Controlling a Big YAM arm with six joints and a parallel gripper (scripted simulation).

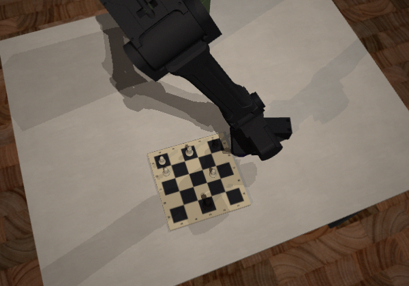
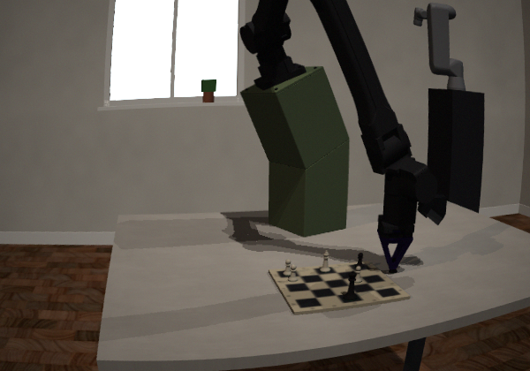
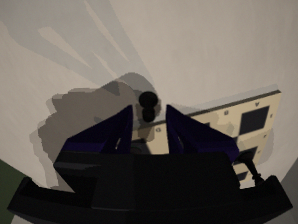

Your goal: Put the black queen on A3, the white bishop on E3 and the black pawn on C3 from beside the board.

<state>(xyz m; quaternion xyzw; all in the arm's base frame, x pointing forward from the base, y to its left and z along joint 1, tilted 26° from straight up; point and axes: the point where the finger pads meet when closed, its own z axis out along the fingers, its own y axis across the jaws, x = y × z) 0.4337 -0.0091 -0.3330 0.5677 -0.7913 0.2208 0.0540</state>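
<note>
With queen and bishop apparently placed, you are on the black pawn [image 2: 392,271] [image 3: 148,99], beside the board [image 1: 159,193] [image 2: 281,290] [image 3: 242,109]; your gripper [image 1: 241,155] [image 2: 392,268] [image 3: 149,110] is partly spread, holding nothing; centre, close gently, then lift toward C3.

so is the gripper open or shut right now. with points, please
Open, partway: in the wrist view, the gripper's [image 1: 240,155] [image 2: 392,267] [image 3: 149,106] fingertips stand apart, with a visible gap on either side of the black pawn [image 2: 392,271] [image 3: 148,100].
</note>
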